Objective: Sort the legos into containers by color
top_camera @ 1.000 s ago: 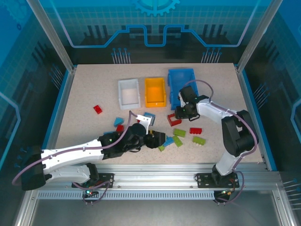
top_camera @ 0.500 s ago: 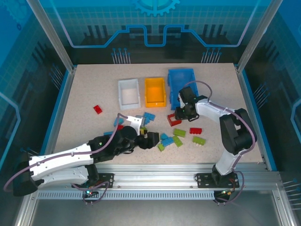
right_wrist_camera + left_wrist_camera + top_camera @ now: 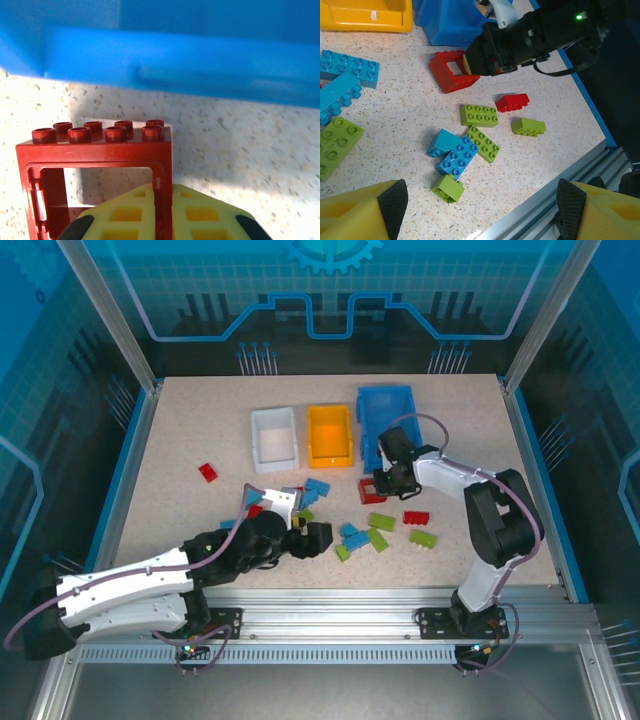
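Got one wall of the hollow red plastic square frame (image 3: 95,150) clenched in the right gripper (image 3: 162,200), just beside the large blue plastic bin (image 3: 200,55), near the table's (image 3: 190,420) far edge. Lift straight, no twisting.

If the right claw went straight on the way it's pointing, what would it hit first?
Probably the table top, just below; the red frame pinched in the right claw would likely touch it first.
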You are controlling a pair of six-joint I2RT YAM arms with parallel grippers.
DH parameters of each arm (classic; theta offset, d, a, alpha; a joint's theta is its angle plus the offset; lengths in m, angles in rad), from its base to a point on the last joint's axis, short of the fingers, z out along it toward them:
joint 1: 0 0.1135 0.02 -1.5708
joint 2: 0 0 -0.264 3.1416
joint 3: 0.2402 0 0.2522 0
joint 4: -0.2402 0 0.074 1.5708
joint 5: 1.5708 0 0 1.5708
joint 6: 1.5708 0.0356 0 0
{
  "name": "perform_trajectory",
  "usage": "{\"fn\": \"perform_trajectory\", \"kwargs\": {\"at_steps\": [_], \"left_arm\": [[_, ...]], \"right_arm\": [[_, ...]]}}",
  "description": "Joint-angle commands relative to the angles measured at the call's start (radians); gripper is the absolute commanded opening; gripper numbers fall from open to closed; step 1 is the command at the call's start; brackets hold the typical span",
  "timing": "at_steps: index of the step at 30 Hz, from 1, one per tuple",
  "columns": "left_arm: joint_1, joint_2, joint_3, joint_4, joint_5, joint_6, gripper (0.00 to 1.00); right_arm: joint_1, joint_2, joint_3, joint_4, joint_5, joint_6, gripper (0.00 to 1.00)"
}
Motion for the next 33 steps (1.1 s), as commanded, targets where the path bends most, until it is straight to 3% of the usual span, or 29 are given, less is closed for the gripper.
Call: {"fn": "perform_trajectory", "kwargs": {"at_steps": [1,7,16,24,29,33], "left_arm": [[-0.006,0.027,0.037,-0.021,-0.024,0.001,0.82],[-0.006,0.125,0.153,-0.025,-0.041,0.072,0.82],[0.013,0.234,0.281,-0.022,-0.065,0.12,0.82],[0.064,0.225,0.298,-0.101,-0.075,0.093,0.82],[0.086,0.21,0.289,-0.147,-0.079,0.074,0.82],[0.099,0.204,0.287,-0.194,-0.09,0.048,0.82]], "right_arm": [[0.015,-0.146,-0.011,-0.072,0.098,0.044,0.08],[-0.021,-0.179,0.106,-0.167,0.213,0.085,0.03],[-0.057,0.089,0.381,-0.206,0.304,0.121,0.01],[-0.069,0.272,0.494,-0.204,0.278,0.091,0.01],[-0.069,0.261,0.48,-0.192,0.272,0.09,0.23],[-0.066,0.209,0.476,-0.196,0.271,0.084,0.31]]}}
